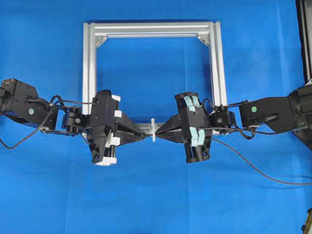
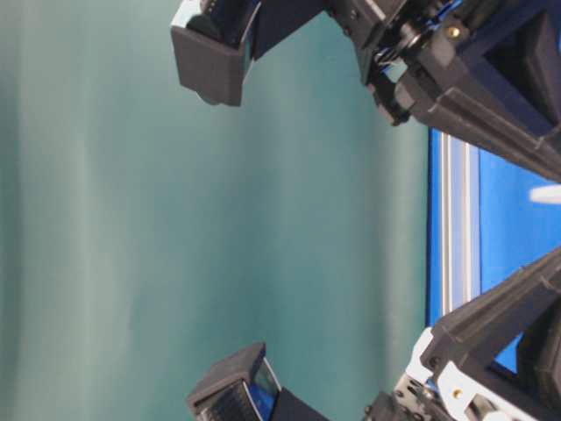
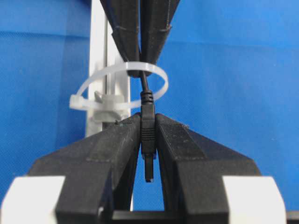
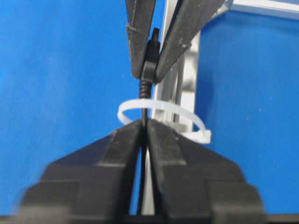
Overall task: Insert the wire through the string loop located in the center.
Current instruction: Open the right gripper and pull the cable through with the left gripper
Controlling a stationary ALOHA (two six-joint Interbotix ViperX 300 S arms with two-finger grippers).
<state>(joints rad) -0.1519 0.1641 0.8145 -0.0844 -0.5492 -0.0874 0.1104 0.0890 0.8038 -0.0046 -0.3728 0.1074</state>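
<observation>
The string loop (image 1: pixel 152 129) is a white tie ring (image 3: pixel 112 69) standing on the front bar of the silver frame (image 1: pixel 151 27). The black wire (image 4: pixel 145 98) passes through the string loop (image 4: pixel 173 109). My left gripper (image 3: pixel 148 116) is shut on the wire's plug (image 3: pixel 147 126), whose tip pokes back between the fingers. Opposite it, my right gripper (image 4: pixel 145 122) pinches the thin wire just on the other side of the ring. In the overhead view the left gripper (image 1: pixel 146 137) and right gripper (image 1: pixel 160 135) meet tip to tip at the loop.
The rest of the wire (image 1: pixel 253 170) trails right over the blue cloth and off the edge. The frame's side bars (image 1: pixel 89 73) stand behind both arms. A dark stand (image 1: pixel 304 39) sits at the right edge.
</observation>
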